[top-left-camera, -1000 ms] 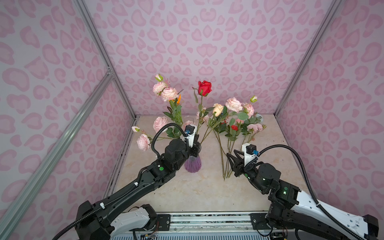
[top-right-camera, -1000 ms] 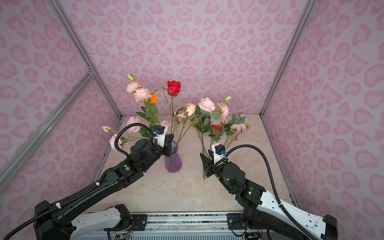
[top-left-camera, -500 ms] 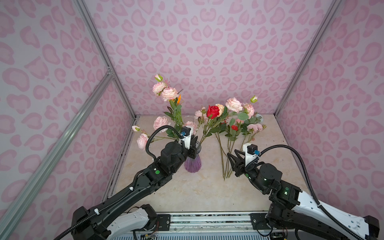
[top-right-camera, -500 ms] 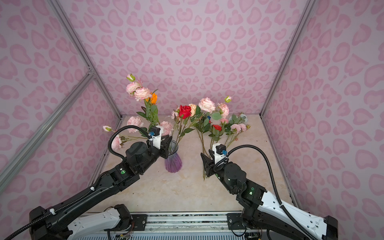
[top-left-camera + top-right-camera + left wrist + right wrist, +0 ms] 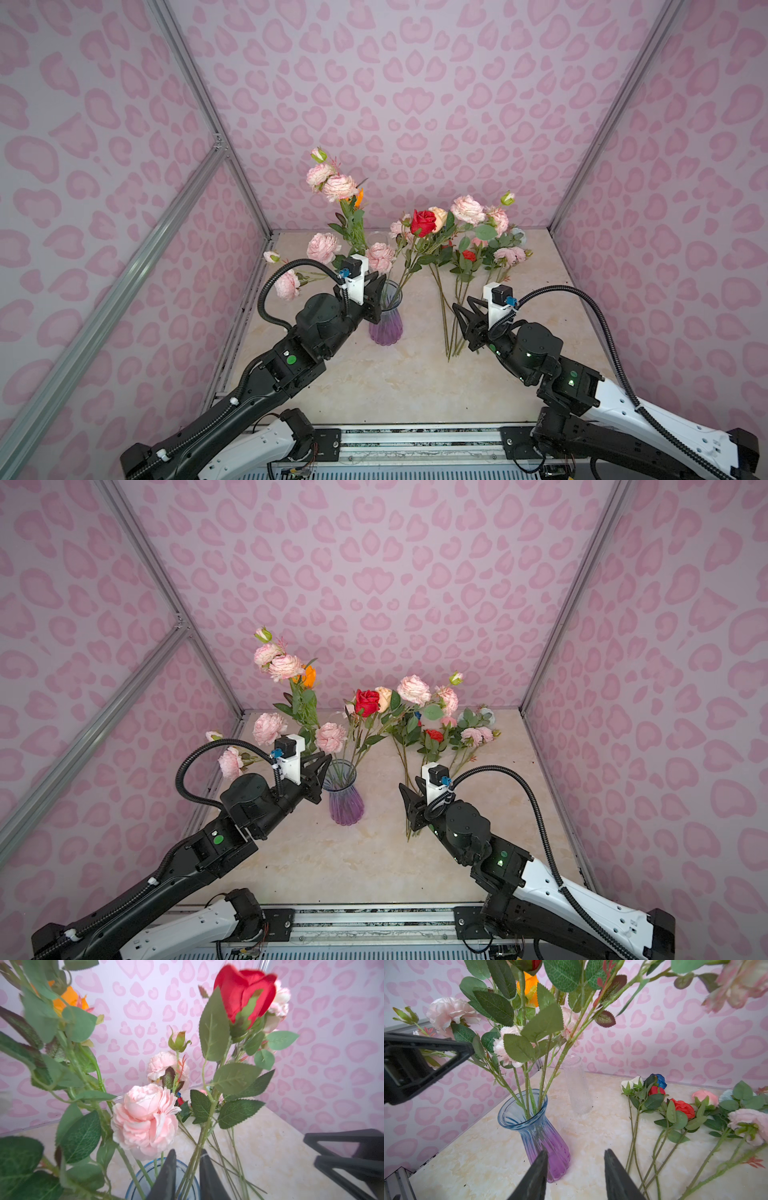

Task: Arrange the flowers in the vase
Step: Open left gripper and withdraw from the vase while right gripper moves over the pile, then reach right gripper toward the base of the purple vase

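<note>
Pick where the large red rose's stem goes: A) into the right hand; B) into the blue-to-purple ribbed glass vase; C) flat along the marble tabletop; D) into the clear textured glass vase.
B: the large red rose leans on a stem running down into the mouth of the blue-to-purple ribbed glass vase.

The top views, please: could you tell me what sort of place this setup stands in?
Probably a robot recording booth, not a home or shop: pink-patterned panel walls on aluminium posts enclose a marble-look tabletop, with the left arm and right arm mounted on a front rail.
</note>
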Motion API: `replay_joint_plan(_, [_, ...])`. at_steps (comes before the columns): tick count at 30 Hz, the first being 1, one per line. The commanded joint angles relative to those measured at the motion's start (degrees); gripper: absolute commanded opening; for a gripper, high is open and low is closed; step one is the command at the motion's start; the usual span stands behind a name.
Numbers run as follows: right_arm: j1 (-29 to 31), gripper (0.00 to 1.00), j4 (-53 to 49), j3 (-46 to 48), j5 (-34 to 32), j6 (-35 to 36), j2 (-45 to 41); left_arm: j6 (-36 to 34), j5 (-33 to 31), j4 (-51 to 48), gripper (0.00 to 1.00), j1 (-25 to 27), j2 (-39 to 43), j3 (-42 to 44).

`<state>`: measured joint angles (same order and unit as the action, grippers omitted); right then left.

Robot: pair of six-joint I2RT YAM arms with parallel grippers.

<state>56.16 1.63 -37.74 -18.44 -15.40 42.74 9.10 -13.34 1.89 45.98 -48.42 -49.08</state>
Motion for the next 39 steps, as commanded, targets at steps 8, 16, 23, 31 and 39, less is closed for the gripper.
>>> replay_joint_plan(8, [-4.63,0.47,-3.38,-1.42,-0.9,-0.98,0.15,6.19,2.3,-4.87,0.31,-0.08,13.12,1.85])
replay_joint_plan(16, [-20.81,0.47,-13.43,-5.02,2.51,-6.9,1.08,11.13,5.65,-11.24,0.54,-0.09,20.36,6.59])
replay_joint_plan(23, [-31.07,0.27,-12.45,-4.17,19.57,-15.63,7.21,17.9,2.64,-14.23,0.61,-0.1,25.18,12.76])
replay_joint_plan(31, [-23.03,0.36,-9.46,-8.02,24.33,-18.27,15.79,28.24,-3.46,-21.99,0.58,-0.1,21.93,11.55])
replay_joint_plan(39, [-19.39,0.43,-6.27,-10.91,25.78,-18.15,21.43,41.3,-7.1,-29.96,0.58,-0.1,13.1,6.95])
